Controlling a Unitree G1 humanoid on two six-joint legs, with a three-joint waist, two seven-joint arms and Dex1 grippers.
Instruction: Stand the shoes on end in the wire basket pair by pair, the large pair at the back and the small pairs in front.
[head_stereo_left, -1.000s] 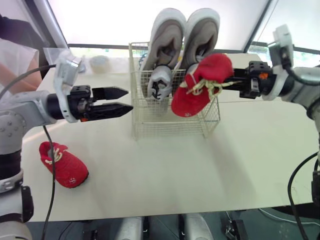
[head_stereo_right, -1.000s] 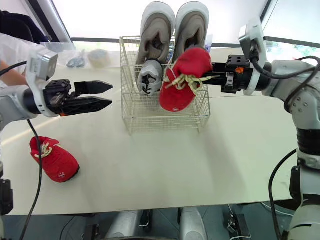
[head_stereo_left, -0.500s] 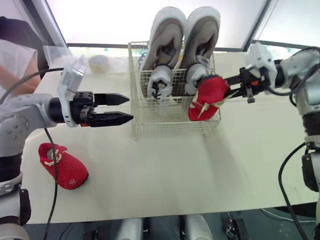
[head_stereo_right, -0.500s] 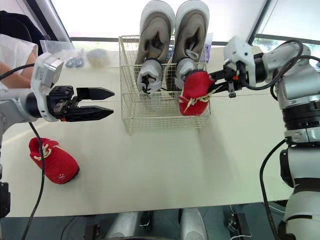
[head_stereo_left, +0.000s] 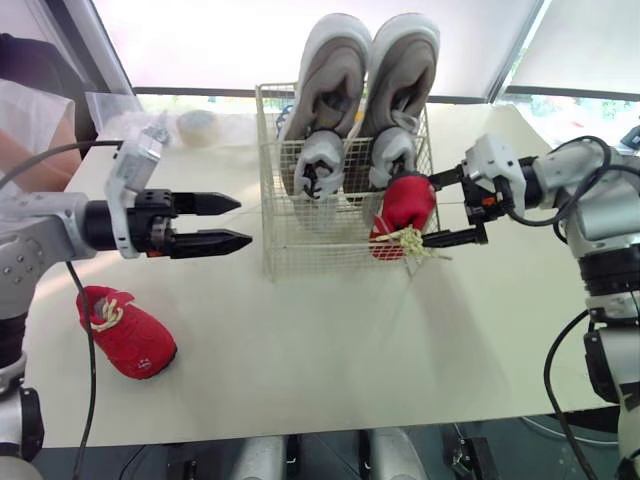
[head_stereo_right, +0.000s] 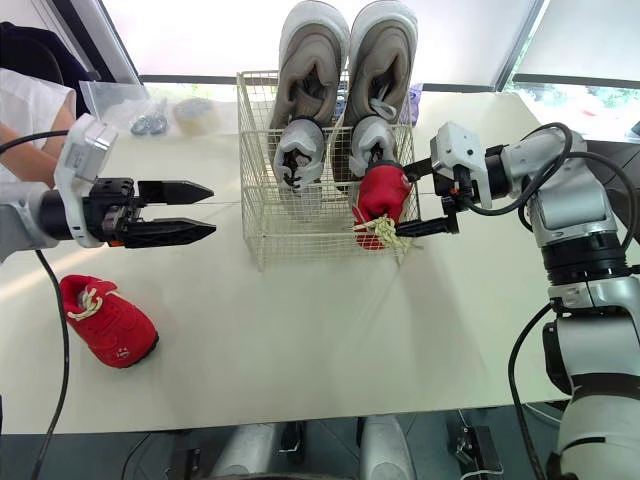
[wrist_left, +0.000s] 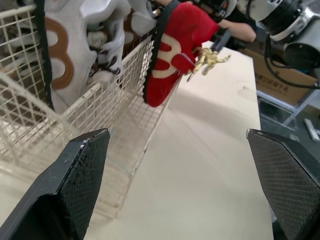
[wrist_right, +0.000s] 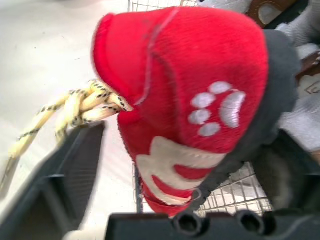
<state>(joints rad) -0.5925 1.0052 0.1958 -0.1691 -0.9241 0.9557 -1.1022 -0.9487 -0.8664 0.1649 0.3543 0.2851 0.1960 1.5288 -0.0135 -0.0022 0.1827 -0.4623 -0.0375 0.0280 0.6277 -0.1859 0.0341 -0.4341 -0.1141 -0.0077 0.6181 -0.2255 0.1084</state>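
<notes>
A wire basket (head_stereo_left: 300, 255) stands at the table's middle back. The large grey pair (head_stereo_left: 335, 80) stands on end at its back, with a small grey pair (head_stereo_left: 322, 160) in front of it. A small red shoe (head_stereo_left: 405, 203) stands on end in the basket's front right corner, its laces hanging over the rim. My right gripper (head_stereo_left: 430, 210) is open around it, one finger above and one below. The other red shoe (head_stereo_left: 125, 330) lies on the table at the near left. My left gripper (head_stereo_left: 235, 222) hovers open left of the basket, holding nothing.
A person's sleeve (head_stereo_left: 30, 110) shows at the far left edge. A roll of tape (head_stereo_left: 200, 125) and a clear plastic bag lie at the back left of the table. The table's front edge runs across the bottom of the eye views.
My right gripper brought the red shoe down into the basket's front right corner and opened its fingers. My left gripper drifted slightly left.
</notes>
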